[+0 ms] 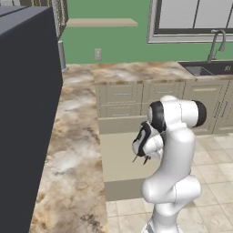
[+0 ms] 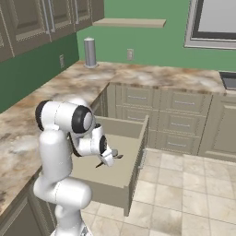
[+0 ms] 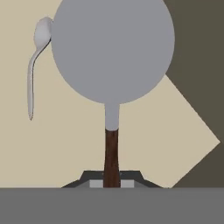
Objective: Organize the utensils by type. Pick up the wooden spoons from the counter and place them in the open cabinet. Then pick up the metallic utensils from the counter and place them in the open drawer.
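Note:
My gripper (image 3: 111, 181) is shut on the dark brown handle of a metallic utensil (image 3: 111, 48) with a big round grey head. It hangs over the open drawer (image 3: 78, 140), whose flat tan inside lies below. A grey metal spoon (image 3: 35, 57) lies in the drawer, left of the round head. In the base views the gripper (image 1: 140, 157) (image 2: 110, 159) hovers low over the pulled-out drawer (image 1: 118, 150) (image 2: 131, 138), beside the marbled counter (image 1: 73, 136) (image 2: 69, 87). Dark cabinet doors (image 2: 27, 23) hang above the counter. The wooden spoons are out of view.
A tall dark panel (image 1: 22, 113) stands close on the left over the counter. A sink with a faucet (image 1: 217, 43) sits at the back right. A grey canister (image 2: 90, 52) stands on the counter's far corner under a bare wall shelf (image 2: 129, 21). Tiled floor (image 2: 184, 193) lies right of the drawer.

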### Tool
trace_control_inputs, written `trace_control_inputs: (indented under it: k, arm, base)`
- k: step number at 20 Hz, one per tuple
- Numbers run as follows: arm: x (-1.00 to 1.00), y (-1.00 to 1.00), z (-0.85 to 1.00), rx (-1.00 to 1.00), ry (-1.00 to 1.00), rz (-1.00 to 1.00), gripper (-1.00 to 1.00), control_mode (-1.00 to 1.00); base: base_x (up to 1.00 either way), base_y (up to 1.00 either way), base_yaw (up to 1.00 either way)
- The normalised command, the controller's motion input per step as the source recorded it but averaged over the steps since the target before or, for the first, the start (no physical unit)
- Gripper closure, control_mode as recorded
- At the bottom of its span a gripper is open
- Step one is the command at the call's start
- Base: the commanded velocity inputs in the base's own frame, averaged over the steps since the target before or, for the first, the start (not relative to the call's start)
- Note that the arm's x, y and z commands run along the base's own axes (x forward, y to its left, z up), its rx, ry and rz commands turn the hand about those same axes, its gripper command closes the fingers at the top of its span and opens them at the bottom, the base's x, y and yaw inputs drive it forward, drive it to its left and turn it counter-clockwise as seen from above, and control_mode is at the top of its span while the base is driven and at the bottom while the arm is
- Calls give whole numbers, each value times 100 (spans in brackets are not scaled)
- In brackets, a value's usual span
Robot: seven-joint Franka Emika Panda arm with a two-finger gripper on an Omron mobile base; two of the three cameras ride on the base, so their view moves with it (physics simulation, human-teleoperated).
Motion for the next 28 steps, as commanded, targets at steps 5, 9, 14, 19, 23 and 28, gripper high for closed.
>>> trace_control_inputs:
  k: [5,9,14,19,23,28]
  arm:
    - [26,0,-37,0,5,-13,100,-100]
    - [32,0,-37,0,6,-13,100,-100]
    - [30,0,-40,0,10,-11,100,-100]
    - [39,0,-43,0,8,-11,100,-100]
    - [36,0,-35,0,5,-8,100,-100]
    - [13,0,-29,0,12,-6,-100,-100]
  base:
    - [0,0,0]
    - [0,0,0]
    - [0,0,0]
    - [0,0,0]
    - [0,0,0]
    - [0,0,0]
